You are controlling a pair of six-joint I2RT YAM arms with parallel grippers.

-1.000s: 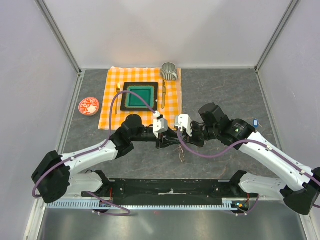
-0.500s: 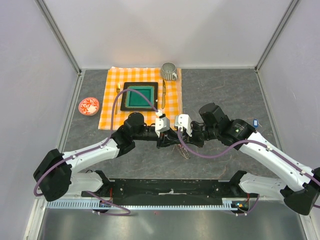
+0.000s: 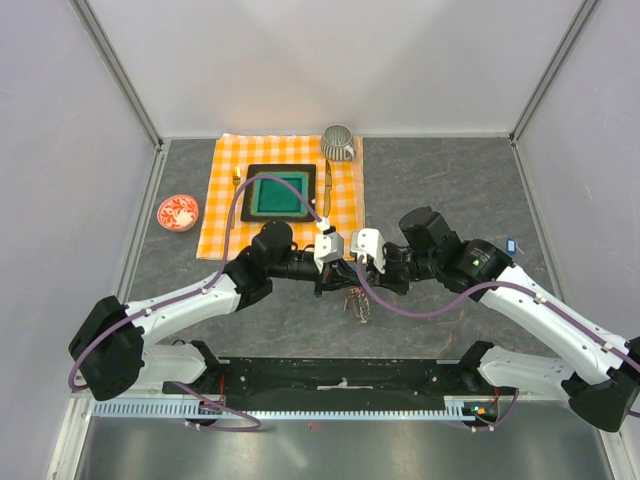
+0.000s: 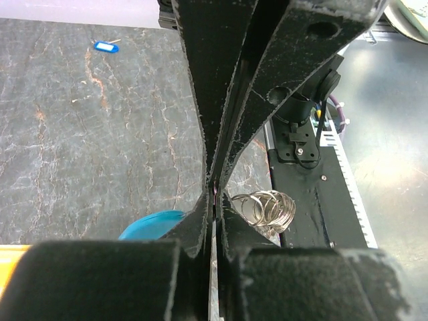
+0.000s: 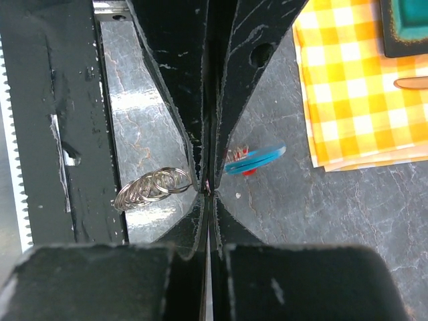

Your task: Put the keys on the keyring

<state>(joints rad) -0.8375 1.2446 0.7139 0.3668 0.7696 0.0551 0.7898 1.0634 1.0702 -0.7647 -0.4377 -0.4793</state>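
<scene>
top view: left gripper (image 3: 333, 281) and right gripper (image 3: 357, 281) meet tip to tip over the grey table (image 3: 440, 180), just in front of the checked cloth (image 3: 225, 200). keyring (image 3: 359, 304) hangs below the tips. a blue-tagged key (image 3: 511, 244) lies well apart at the right.
left wrist: jaws pressed together, can't tell on what. keyring coils just right of the tips, a blue tag (image 4: 152, 225) just left.
right wrist: jaws clamped on the keyring's end. blue tag with a red bit (image 5: 248, 171) sits just beside the tips.
</scene>
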